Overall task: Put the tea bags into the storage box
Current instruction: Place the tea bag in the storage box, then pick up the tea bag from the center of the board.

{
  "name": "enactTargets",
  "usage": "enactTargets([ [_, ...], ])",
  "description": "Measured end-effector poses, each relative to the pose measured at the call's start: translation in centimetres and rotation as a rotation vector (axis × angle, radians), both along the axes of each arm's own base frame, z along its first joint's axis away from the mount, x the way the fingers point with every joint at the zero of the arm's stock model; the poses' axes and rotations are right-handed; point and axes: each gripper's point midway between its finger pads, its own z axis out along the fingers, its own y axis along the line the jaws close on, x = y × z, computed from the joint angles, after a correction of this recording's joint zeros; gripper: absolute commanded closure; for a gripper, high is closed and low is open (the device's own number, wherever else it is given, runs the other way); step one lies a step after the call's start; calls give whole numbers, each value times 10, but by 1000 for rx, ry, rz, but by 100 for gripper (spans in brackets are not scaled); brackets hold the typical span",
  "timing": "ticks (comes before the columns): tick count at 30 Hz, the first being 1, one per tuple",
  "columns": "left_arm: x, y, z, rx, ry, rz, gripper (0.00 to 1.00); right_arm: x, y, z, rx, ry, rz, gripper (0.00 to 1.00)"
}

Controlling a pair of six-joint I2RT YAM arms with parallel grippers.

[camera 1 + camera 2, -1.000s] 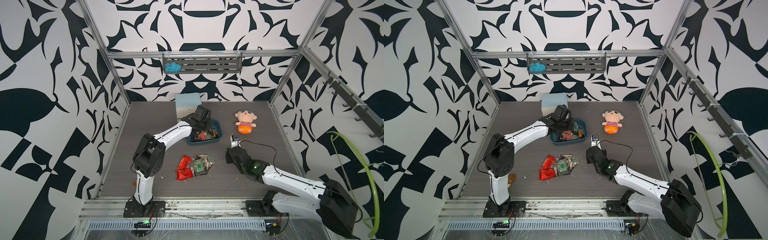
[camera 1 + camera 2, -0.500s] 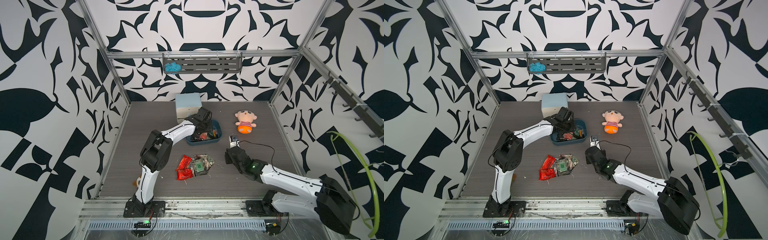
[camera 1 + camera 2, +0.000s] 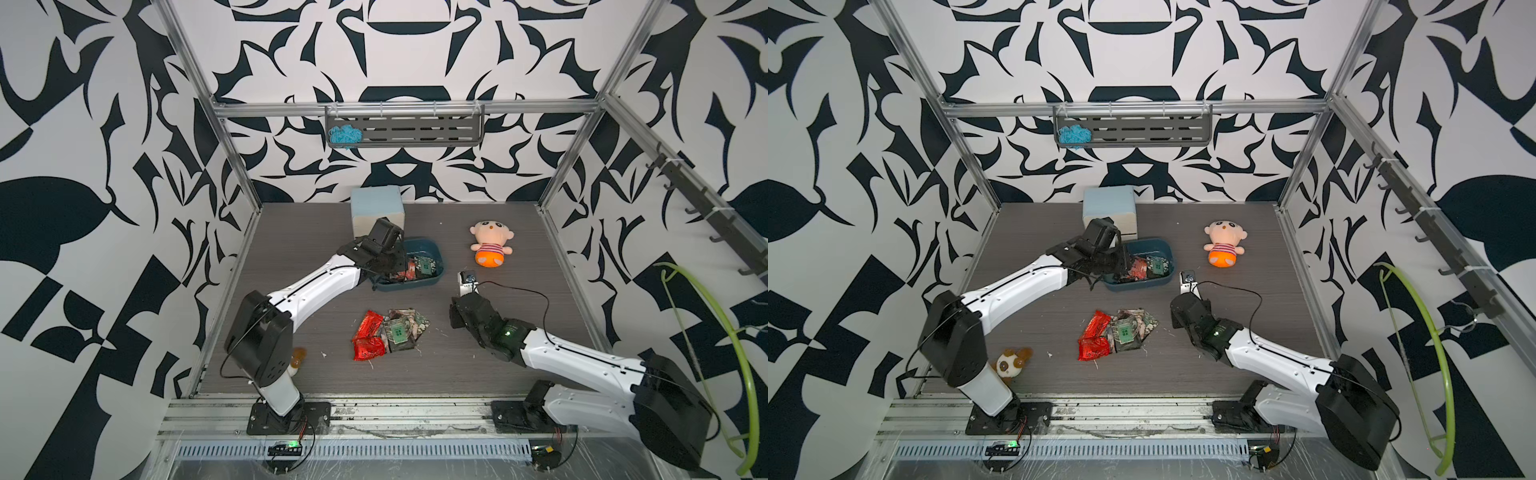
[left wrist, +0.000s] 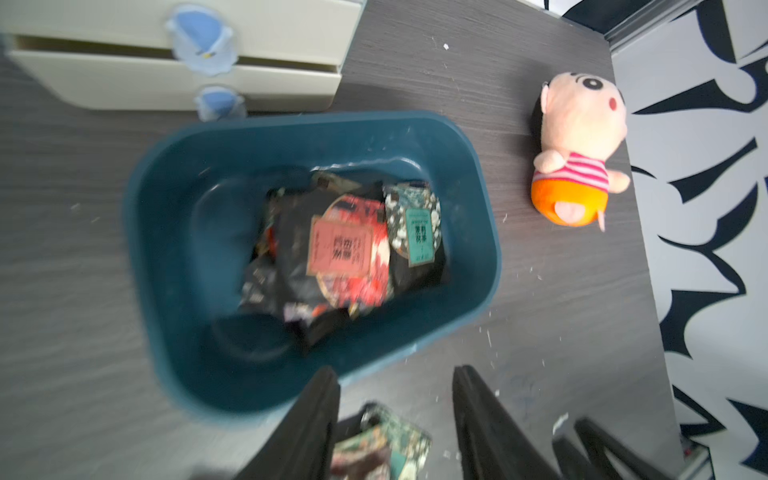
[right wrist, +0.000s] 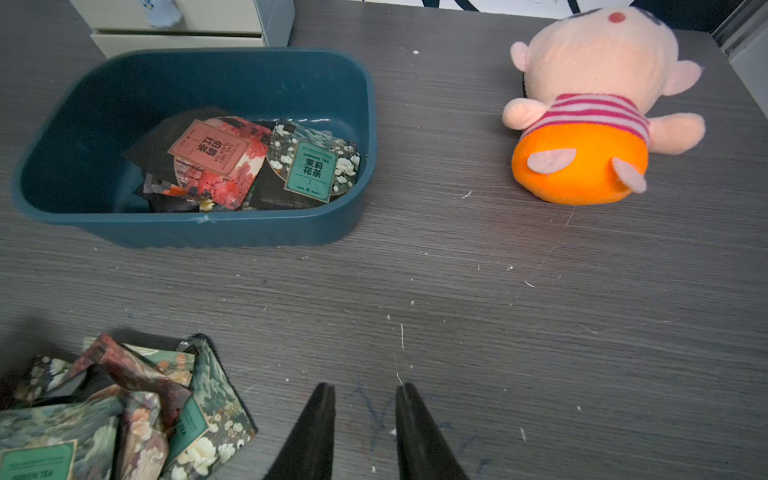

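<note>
tea bags [image 5: 216, 162] inside storage box [image 5: 232, 232]

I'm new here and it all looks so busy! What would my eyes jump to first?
Probably the swirly black-and-white walls all around. Then the plush doll in orange shorts lying at the back right, and the shiny red tea bags heaped in the middle, near the teal storage box where the left gripper hovers open.
</note>
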Motion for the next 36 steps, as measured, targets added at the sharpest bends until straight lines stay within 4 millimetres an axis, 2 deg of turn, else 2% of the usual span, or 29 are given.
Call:
enactTargets([
  [7,-76,6,-16,20,61,-72,60,-5,18,-5,72,54,65,64],
  [12,-124,8,-39,43,113,-119,64,-18,50,-14,199,187,156,64],
  [15,-141,15,-58,68,145,-112,66,-32,66,-25,270,289,208,73],
  [18,-152,25,-80,97,178,-86,69,-44,79,-38,322,386,242,78],
  [23,-161,34,-104,85,207,-49,70,-63,97,-53,360,490,289,78],
  [30,-155,22,-105,14,193,-23,73,-77,117,-62,384,554,342,75],
  [36,-152,16,-118,19,210,-12,76,-77,122,-67,387,572,342,74],
])
